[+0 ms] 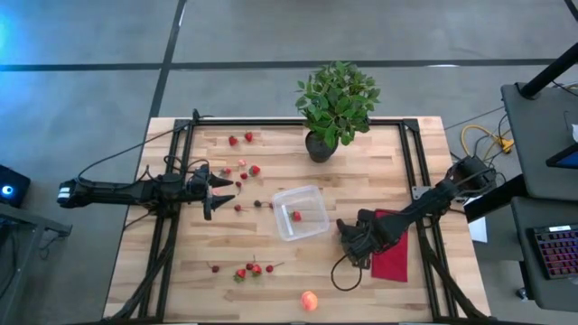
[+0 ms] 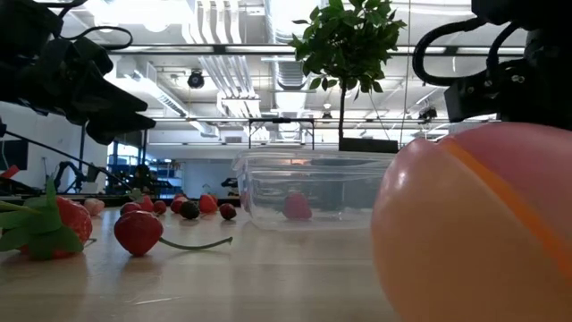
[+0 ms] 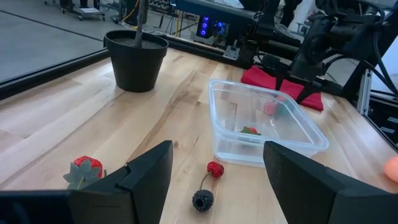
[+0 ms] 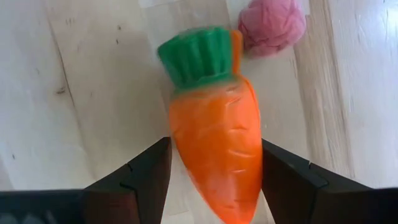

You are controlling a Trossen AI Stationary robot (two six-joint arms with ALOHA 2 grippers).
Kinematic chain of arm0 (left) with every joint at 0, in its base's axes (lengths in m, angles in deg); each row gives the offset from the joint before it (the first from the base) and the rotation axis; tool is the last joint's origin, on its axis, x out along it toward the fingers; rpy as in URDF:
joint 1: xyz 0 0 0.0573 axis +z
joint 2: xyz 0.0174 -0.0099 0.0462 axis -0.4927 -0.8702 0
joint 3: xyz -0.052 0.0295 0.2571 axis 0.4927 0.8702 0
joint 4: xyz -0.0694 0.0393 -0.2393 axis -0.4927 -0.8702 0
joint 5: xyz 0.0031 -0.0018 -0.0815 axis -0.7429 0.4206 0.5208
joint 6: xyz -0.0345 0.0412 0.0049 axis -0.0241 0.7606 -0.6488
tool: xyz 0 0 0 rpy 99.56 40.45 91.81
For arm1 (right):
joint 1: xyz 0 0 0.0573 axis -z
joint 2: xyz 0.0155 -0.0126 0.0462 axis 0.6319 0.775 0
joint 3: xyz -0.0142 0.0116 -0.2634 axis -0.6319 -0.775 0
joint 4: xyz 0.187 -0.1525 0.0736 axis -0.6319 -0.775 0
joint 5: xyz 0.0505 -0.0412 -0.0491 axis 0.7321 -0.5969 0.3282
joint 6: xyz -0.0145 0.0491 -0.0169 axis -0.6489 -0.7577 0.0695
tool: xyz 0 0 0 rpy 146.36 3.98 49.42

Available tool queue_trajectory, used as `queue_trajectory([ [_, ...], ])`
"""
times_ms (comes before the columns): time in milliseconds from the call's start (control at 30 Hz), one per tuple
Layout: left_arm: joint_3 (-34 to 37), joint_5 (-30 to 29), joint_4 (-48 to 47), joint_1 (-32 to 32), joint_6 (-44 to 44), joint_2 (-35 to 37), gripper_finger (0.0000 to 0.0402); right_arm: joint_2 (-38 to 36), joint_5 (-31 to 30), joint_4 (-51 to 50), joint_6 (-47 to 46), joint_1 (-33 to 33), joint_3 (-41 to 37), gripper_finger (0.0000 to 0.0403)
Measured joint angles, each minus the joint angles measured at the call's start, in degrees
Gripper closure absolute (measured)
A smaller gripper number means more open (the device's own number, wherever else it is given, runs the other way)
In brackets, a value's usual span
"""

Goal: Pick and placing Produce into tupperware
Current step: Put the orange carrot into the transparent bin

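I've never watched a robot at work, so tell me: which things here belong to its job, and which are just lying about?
Job:
- carrot, held by the right gripper
- strawberries
- round peach-orange fruit
- clear tupperware
- left gripper, open

Lying about:
- potted plant
- red cloth

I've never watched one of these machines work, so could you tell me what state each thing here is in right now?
Left hand: open, empty, over the table near two small berries.
Right hand: closed on the carrot.
Tupperware: lid off, upright, one strawberry inside.
Peach: loose on the table's near edge.
Other strawberries: scattered on the table, outside the tupperware.
Plant: upright in its pot.
Red cloth: lying flat under the right arm.
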Motion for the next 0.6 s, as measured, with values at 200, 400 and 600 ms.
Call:
queue_trajectory([
  [200,0.0,0.0,0.0,0.0,0.0,0.0,0.0164,0.0,0.0,1.5,-0.1,0.0,-0.2,0.0189],
  [400,0.0,0.0,0.0,0.0,0.0,0.0,0.0164,0.0,0.0,1.6,-3.4,0.0,-0.2,0.0218],
  [600,0.0,0.0,0.0,0.0,0.0,0.0,0.0164,-0.1,0.1,1.7,-5.9,0.0,0.0,0.0249],
])
